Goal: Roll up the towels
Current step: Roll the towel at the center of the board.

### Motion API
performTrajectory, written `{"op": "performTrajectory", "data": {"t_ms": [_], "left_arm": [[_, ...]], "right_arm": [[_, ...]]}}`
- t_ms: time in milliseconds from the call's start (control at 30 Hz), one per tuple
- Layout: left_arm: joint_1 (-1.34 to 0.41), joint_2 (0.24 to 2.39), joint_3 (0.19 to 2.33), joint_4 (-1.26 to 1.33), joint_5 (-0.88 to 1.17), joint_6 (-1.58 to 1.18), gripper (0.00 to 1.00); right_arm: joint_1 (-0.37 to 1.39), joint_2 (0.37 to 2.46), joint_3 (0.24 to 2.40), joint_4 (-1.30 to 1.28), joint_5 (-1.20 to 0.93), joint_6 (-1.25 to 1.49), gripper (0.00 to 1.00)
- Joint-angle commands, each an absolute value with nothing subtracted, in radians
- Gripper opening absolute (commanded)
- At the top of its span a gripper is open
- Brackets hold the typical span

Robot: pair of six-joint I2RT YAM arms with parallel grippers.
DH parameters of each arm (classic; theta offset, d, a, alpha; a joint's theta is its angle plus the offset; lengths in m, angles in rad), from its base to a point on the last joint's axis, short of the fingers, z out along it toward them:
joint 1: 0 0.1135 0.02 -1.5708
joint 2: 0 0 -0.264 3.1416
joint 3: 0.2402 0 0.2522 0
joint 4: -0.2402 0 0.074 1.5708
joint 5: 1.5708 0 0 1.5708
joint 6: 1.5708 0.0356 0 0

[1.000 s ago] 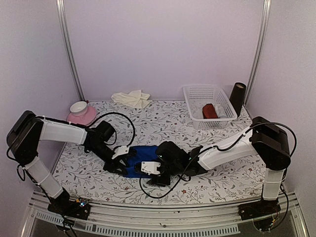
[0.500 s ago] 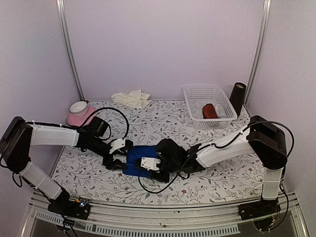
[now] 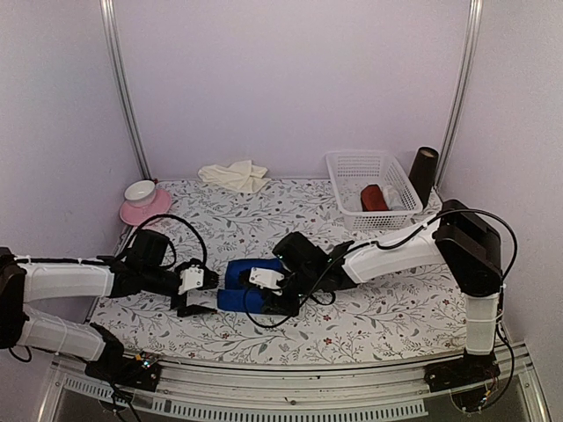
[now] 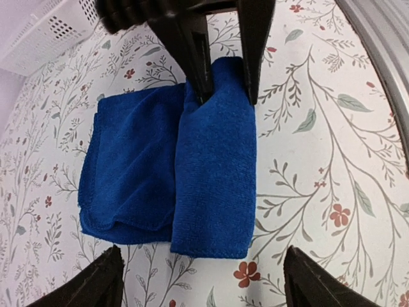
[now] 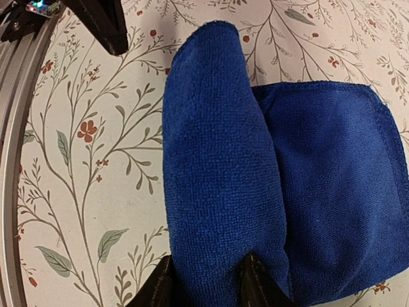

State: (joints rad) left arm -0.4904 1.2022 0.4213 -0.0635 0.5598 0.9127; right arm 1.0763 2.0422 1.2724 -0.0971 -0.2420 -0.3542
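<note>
Top external view is showing the blue towel (image 3: 237, 272) lying on the flower-patterned bench (image 3: 369, 308), close to the near edge and a little left of its middle. The towel is partly rolled. The thick rolled part is sitting on the side toward the near edge, and a flatter folded part is spreading out toward the far edge.

The right tool (image 3: 259, 297) is reaching in from the right and gripping the rolled part at its right end. In the right wrist view its two dark fingers (image 5: 255, 281) are pressing into both sides of the blue roll. The left wrist view is showing the same pinch from the other end.

The left tool (image 3: 209, 294) is lying low over the bench just beside the towel's left end, with its jaws standing wide apart. In the left wrist view both fingertips (image 4: 105, 281) are sitting clear of the cloth, one on each side of the roll's end, and are touching nothing.

The cream towel (image 3: 234, 174) is lying crumpled at the far edge, well apart from both arms. A white basket (image 3: 352, 167) is sitting at the far right corner with a dark red roll (image 3: 373, 198) inside it, and a dark cylinder (image 3: 424, 174) is standing upright just beside it. A white bowl (image 3: 141, 191) is resting on a pink plate (image 3: 151, 211) at the far left corner.
</note>
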Motion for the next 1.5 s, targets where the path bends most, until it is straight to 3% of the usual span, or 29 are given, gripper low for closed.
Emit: {"op": "performTrajectory", "data": {"t_ms": [0, 367, 900, 1300, 1467], "left_arm": [[-0.541, 1.127, 0.348, 0.093, 0.497, 1.004, 0.86], [-0.674, 1.154, 0.289, 0.237, 0.341, 1.045, 0.82], [-0.719, 1.266, 0.307, 0.29, 0.269, 1.018, 0.74], [-0.727, 1.034, 0.229, 0.266, 0.414, 1.075, 0.91], [-0.737, 1.073, 0.243, 0.211, 0.416, 1.104, 0.9]], "right_arm": [[1.044, 2.089, 1.316, -0.193, -0.325, -0.294, 0.33], [1.014, 2.098, 1.355, -0.24, -0.425, -0.265, 0.33], [1.003, 2.115, 1.373, -0.269, -0.461, -0.27, 0.33], [0.998, 2.143, 1.391, -0.291, -0.455, -0.27, 0.33], [0.998, 2.148, 1.391, -0.293, -0.454, -0.27, 0.33]]}}
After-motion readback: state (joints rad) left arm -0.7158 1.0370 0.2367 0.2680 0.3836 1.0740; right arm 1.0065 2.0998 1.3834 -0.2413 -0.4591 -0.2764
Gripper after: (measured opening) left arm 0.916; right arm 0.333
